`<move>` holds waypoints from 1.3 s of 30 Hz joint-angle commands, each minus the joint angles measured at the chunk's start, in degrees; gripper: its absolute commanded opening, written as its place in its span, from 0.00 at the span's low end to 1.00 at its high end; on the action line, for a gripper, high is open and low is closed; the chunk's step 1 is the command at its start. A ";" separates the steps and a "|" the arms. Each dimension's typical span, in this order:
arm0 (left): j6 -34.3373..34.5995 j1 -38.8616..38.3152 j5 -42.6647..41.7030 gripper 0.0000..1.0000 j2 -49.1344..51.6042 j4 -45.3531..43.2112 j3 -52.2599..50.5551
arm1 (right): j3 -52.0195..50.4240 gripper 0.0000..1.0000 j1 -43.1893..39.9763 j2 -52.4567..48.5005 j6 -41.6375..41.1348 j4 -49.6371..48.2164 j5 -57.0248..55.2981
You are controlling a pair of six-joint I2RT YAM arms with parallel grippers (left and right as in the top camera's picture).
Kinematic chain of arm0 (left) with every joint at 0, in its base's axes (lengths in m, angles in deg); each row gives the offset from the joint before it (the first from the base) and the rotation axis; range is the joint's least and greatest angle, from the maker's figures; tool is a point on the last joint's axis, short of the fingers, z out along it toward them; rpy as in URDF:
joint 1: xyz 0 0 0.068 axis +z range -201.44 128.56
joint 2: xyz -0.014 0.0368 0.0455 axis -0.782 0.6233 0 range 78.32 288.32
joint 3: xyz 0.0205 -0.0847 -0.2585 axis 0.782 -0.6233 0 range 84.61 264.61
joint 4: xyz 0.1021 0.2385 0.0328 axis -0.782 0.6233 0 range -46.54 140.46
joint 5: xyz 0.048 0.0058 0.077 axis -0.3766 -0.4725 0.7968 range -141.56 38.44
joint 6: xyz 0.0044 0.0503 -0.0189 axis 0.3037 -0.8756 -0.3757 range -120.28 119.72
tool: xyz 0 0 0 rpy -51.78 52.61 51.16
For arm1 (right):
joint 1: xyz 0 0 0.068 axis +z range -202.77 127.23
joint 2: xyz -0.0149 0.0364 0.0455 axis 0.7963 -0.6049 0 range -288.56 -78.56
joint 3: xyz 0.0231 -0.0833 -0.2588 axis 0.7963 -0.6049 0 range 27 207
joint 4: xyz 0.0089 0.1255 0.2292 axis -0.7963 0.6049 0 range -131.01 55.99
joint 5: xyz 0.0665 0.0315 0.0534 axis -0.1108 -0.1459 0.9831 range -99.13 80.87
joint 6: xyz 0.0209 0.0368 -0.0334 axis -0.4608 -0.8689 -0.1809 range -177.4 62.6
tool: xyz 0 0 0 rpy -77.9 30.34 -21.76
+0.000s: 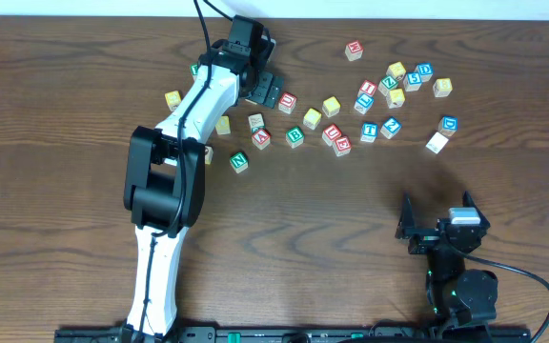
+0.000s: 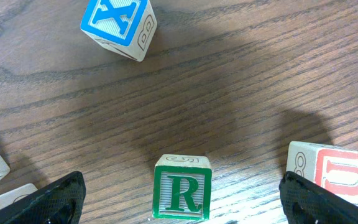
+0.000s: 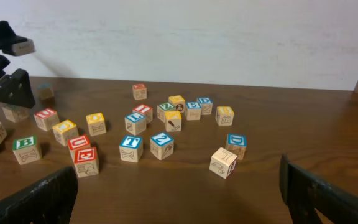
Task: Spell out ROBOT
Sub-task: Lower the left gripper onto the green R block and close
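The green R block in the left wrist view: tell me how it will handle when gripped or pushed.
The R block looks like solid painted wood, so it should be rigid under the jaws. Its flat faces sit square on the table, so a push would likely slide it, not roll it. Being wood, probably light.

Left claw (image 1: 271,92) among scattered letter blocks (image 1: 294,136), right claw (image 1: 437,219) well apart, wooden table (image 1: 55,200)

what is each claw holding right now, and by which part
Nothing is held. The left claw is open, its fingers on either side of the green R block, not touching it. The right claw is open and empty.
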 commanded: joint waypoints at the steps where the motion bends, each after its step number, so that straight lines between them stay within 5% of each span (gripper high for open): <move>1: -0.74 0.13 0.68 0.98 1.64 -0.11 -0.61 | -0.07 0.99 -0.44 0.09 -0.57 0.22 0.13; 21: -0.74 -0.04 -1.46 0.94 2.27 0.87 -0.61 | -0.07 0.99 -0.46 0.09 -0.57 0.22 0.13; 39: -0.74 -0.04 -1.44 1.00 2.51 0.74 -1.14 | -0.07 0.99 -0.46 0.09 -0.57 0.22 0.13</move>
